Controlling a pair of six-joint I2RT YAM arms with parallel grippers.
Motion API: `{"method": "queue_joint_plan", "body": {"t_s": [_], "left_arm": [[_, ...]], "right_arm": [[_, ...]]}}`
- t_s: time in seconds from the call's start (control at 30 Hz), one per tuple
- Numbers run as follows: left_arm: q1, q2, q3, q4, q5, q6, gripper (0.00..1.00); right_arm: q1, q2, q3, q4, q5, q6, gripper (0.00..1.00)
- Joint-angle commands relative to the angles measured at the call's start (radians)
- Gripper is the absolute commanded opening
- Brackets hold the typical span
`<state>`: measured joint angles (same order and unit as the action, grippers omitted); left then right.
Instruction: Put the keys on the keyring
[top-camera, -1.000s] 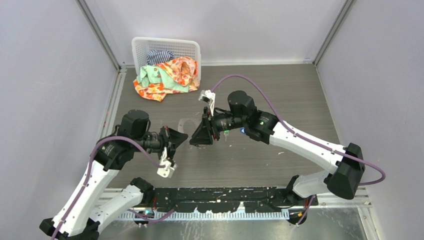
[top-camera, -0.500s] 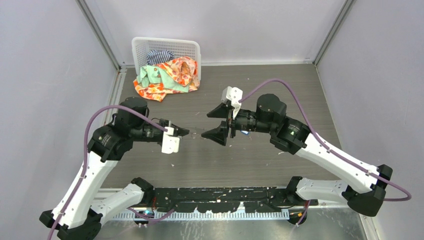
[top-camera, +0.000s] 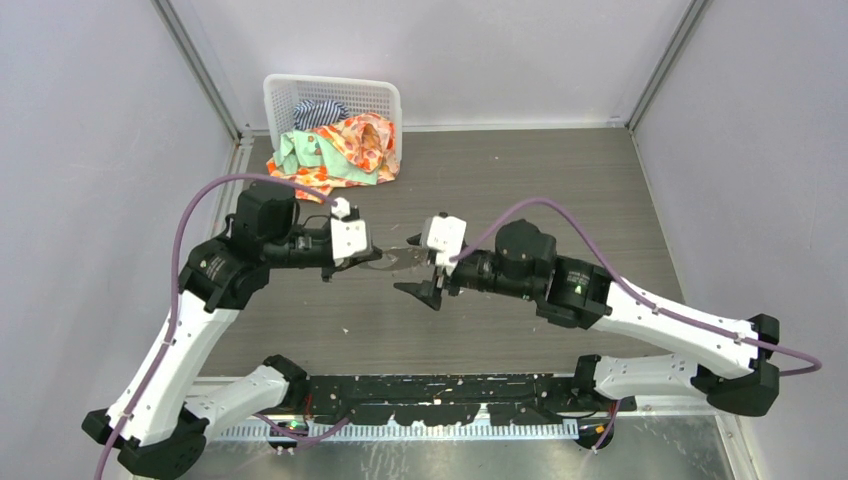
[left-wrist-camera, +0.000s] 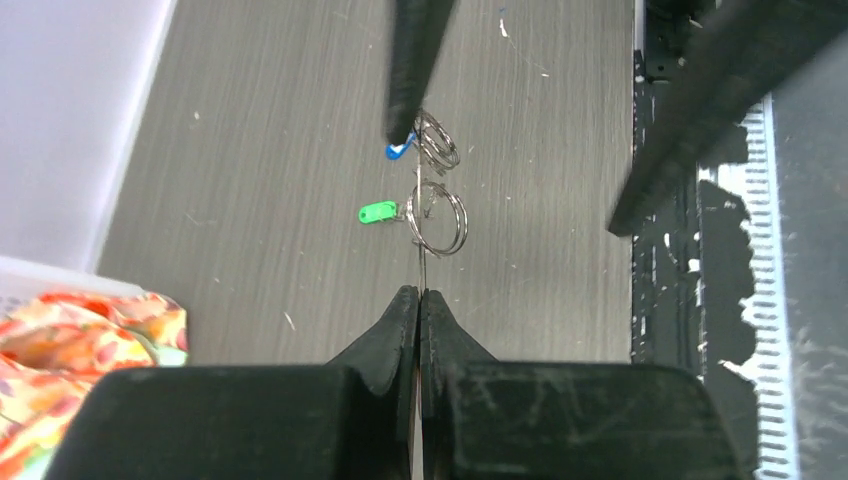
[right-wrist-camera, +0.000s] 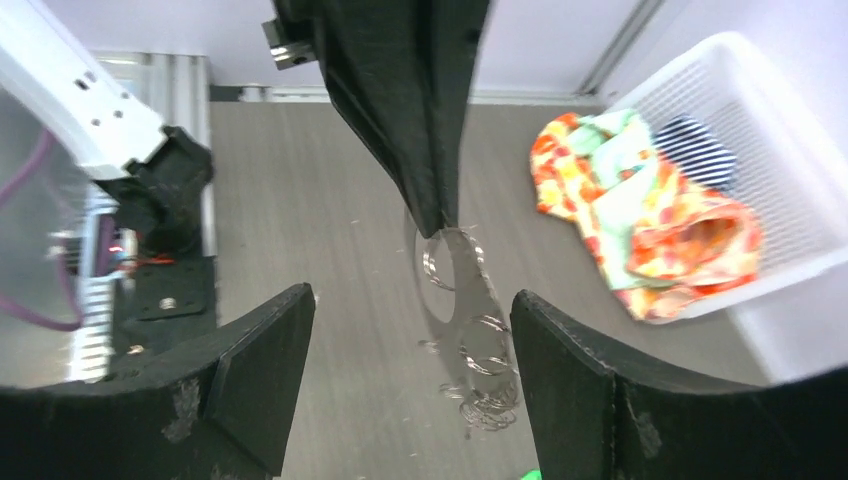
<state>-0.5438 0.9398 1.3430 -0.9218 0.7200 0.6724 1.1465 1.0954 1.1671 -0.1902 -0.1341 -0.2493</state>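
Observation:
My left gripper (top-camera: 368, 257) (left-wrist-camera: 420, 292) is shut on the keyring (top-camera: 398, 262), a thin flat grey plate with a large hole, held above the table and seen edge-on in the left wrist view. The keyring (right-wrist-camera: 468, 300) juts from those fingertips, with small coiled rings along its rim. A green-headed key (left-wrist-camera: 377, 212) and a blue-headed key (left-wrist-camera: 397, 151) lie on the table below. My right gripper (top-camera: 417, 266) (right-wrist-camera: 410, 300) is open, one finger on each side of the plate, touching nothing.
A white basket (top-camera: 330, 82) (right-wrist-camera: 760, 120) stands at the back left, and colourful clothes (top-camera: 335, 152) spill from it onto the table. The black base rail (top-camera: 450, 388) runs along the near edge.
My right gripper opened wide, pulled back, then came forward around the plate. My left gripper turned over and moved toward the back of the table, still shut on the keyring.

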Motion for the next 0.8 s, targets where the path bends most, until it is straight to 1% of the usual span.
{"method": "queue_joint_plan", "body": {"t_s": [0.0,0.07,0.13,0.17,0.23,0.43,0.53,0.6,0.67,0.77], "left_arm": [[-0.002,0.035,0.063,0.065,-0.059,-0.265,0.0],[-0.002,0.038,0.062,0.057,-0.058,-0.319,0.0],[-0.002,0.033,0.056,0.065,-0.055,-0.357,0.0],[-0.002,0.031,0.056,0.066,-0.053,-0.374,0.0],[-0.002,0.032,0.065,0.057,-0.049,-0.395,0.0],[-0.002,0.036,0.091,0.034,-0.038,-0.413,0.0],[-0.002,0.039,0.095,0.027,-0.04,-0.416,0.0],[-0.002,0.039,0.095,0.024,-0.039,-0.417,0.0],[-0.002,0.036,0.094,0.025,-0.039,-0.414,0.0],[-0.002,0.034,0.098,0.029,-0.042,-0.411,0.0]], "right_arm": [[0.146,-0.035,-0.044,0.145,0.4,-0.286,0.76],[0.214,-0.016,-0.083,0.267,0.549,-0.438,0.75],[0.26,0.012,-0.125,0.384,0.642,-0.59,0.74],[0.274,0.031,-0.137,0.429,0.678,-0.647,0.73],[0.289,0.058,-0.146,0.487,0.699,-0.736,0.69],[0.293,0.088,-0.147,0.508,0.662,-0.865,0.53],[0.293,0.095,-0.15,0.519,0.667,-0.909,0.42],[0.294,0.096,-0.15,0.527,0.67,-0.921,0.34],[0.295,0.099,-0.147,0.524,0.673,-0.929,0.29],[0.297,0.108,-0.142,0.517,0.682,-0.936,0.18]]}}
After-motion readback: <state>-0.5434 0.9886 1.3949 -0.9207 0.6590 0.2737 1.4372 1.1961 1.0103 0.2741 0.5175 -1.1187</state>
